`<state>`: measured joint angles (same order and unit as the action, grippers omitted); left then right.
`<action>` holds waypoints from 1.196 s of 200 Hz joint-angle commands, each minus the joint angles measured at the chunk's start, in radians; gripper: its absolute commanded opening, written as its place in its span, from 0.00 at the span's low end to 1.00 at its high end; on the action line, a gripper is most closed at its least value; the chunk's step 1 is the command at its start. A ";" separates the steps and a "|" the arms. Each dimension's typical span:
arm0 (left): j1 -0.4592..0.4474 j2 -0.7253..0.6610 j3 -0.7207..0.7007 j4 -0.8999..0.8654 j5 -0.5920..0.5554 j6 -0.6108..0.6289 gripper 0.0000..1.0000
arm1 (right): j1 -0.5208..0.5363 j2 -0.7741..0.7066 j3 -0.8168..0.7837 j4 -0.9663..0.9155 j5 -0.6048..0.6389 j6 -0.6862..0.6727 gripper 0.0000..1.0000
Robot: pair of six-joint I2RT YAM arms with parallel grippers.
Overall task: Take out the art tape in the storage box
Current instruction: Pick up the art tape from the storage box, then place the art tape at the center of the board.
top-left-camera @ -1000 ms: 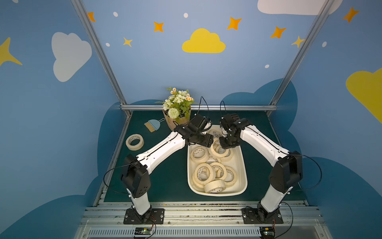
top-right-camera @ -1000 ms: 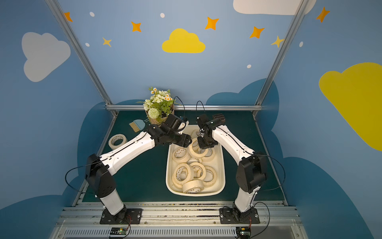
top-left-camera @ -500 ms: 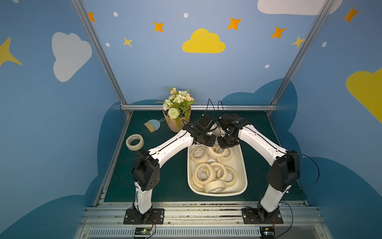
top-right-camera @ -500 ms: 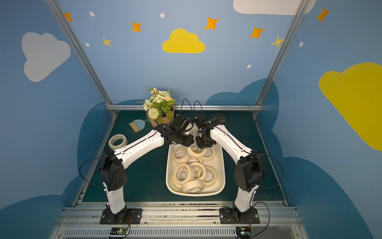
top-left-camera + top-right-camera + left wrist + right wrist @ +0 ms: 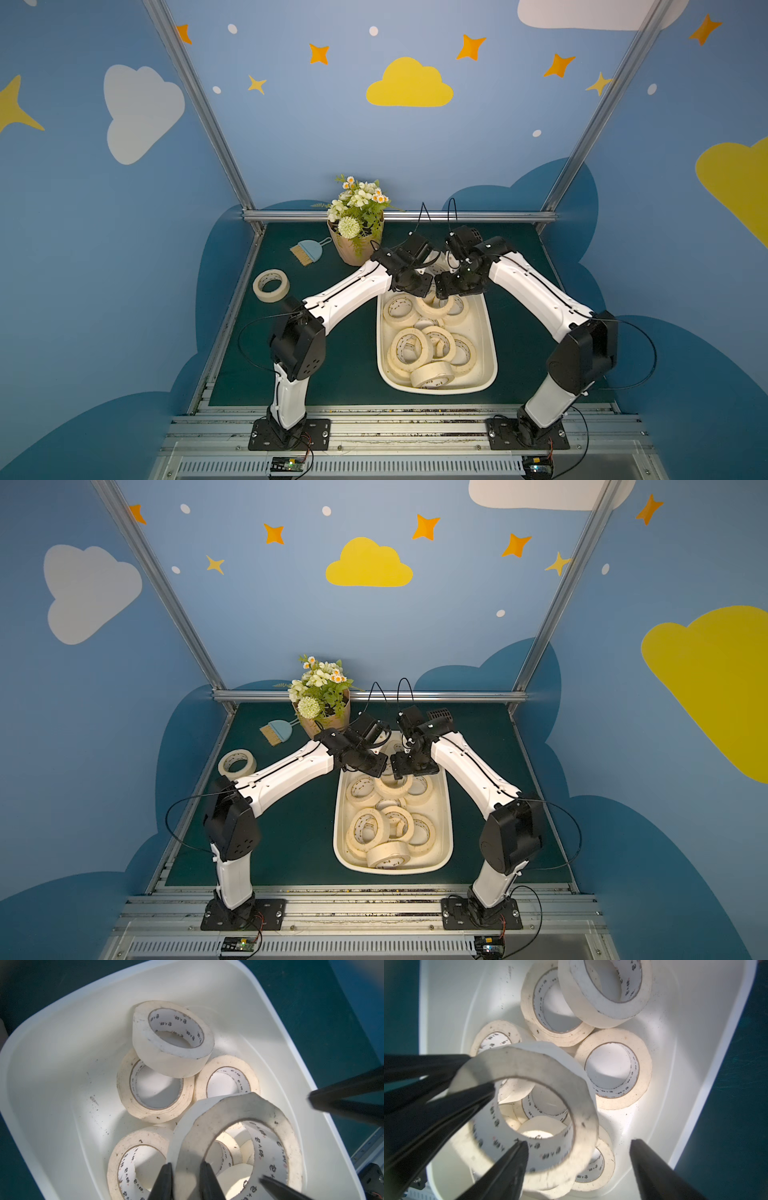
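Note:
The off-white storage box holds several cream art tape rolls. Both grippers meet above its far end in both top views. My left gripper is shut on the wall of one raised art tape roll, one finger outside and one inside the ring. My right gripper is open around the opposite side of the same roll, one finger in its hole and the other well clear outside. From above, the left gripper and right gripper nearly touch.
A lone tape roll lies on the green mat at the left. A tan flowerpot with flowers stands just behind the left gripper, a small blue brush beside it. A metal rail borders the back.
My left arm reached over the box's far end and shut on the roll that the right gripper held up. The right gripper has opened off that roll.

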<state>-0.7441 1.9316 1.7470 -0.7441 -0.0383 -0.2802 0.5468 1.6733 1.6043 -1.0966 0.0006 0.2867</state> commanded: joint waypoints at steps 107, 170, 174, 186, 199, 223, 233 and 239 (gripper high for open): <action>0.389 -0.530 -0.397 0.015 -0.152 -0.001 0.04 | -0.186 -0.300 -0.252 0.072 0.095 -0.051 0.93; 0.762 -0.428 -0.625 0.304 -0.055 -0.062 0.04 | -0.186 -0.268 -0.265 0.071 0.055 -0.036 0.93; 0.773 -0.407 -0.636 0.332 -0.057 -0.068 0.04 | -0.187 -0.266 -0.263 0.067 0.052 -0.035 0.93; 0.789 -0.347 -0.644 0.391 -0.082 -0.078 0.04 | -0.186 -0.264 -0.260 0.056 0.040 -0.035 0.93; 0.798 -0.274 -0.631 0.420 -0.110 -0.079 0.04 | -0.186 -0.262 -0.261 0.046 0.031 -0.038 0.93; 0.813 -0.161 -0.591 0.460 -0.136 -0.077 0.04 | -0.186 -0.258 -0.268 0.041 0.025 -0.044 0.93; 0.827 -0.122 -0.573 0.471 -0.126 -0.083 0.04 | -0.186 -0.254 -0.269 0.042 0.015 -0.046 0.93; 0.834 -0.101 -0.564 0.478 -0.124 -0.087 0.04 | -0.186 -0.250 -0.270 0.042 0.007 -0.052 0.93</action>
<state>0.0681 1.7748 1.1213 -0.3820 -0.1589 -0.3443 0.3622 1.4101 1.3270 -1.0367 0.0380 0.2462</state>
